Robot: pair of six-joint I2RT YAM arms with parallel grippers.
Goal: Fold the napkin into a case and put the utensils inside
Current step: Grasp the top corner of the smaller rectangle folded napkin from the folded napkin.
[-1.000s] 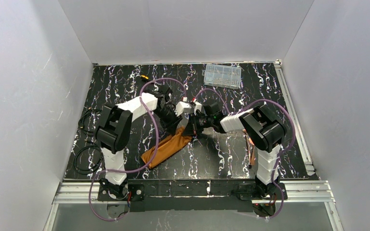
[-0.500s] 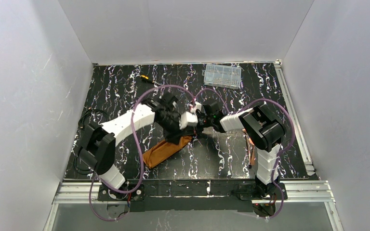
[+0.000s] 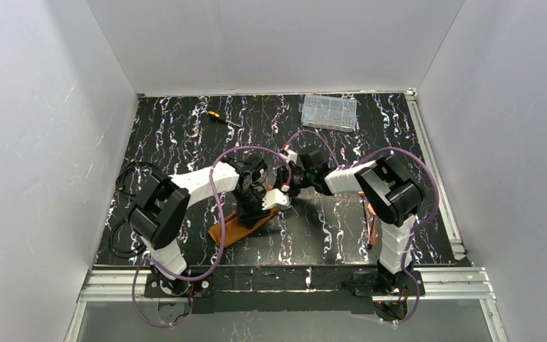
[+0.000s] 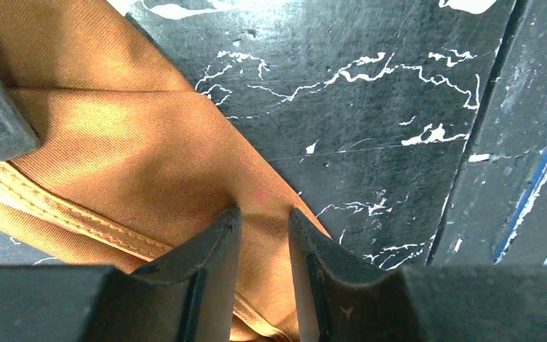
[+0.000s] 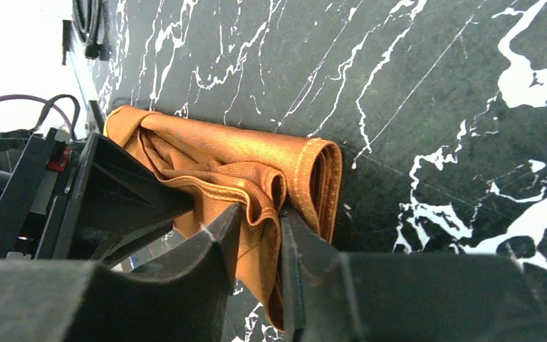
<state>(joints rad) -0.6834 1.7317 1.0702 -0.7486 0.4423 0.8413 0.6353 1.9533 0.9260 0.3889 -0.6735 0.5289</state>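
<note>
The rust-orange napkin (image 3: pixel 233 229) lies as a narrow folded strip at the table's centre-left, its layers loose at the far end. My right gripper (image 3: pixel 290 191) is shut on the napkin's folded hem layers at that end, as the right wrist view (image 5: pixel 260 214) shows; the cloth (image 5: pixel 256 153) bunches there. My left gripper (image 3: pixel 258 209) is over the strip's middle. In the left wrist view (image 4: pixel 263 214) its fingers stand slightly apart with their tips down on the flat cloth (image 4: pixel 135 135). Copper-coloured utensils (image 3: pixel 372 226) lie beside the right arm's base, partly hidden.
A clear plastic compartment box (image 3: pixel 329 112) stands at the back right. A yellow-and-black screwdriver (image 3: pixel 217 115) lies at the back left. Black cables (image 3: pixel 124 182) coil at the left edge. A metal rail (image 3: pixel 438 178) runs along the right side.
My left gripper has swung from the napkin's far end down and nearer, onto the strip's middle. The napkin strip has shifted a little. My right gripper has stayed at the far end.
</note>
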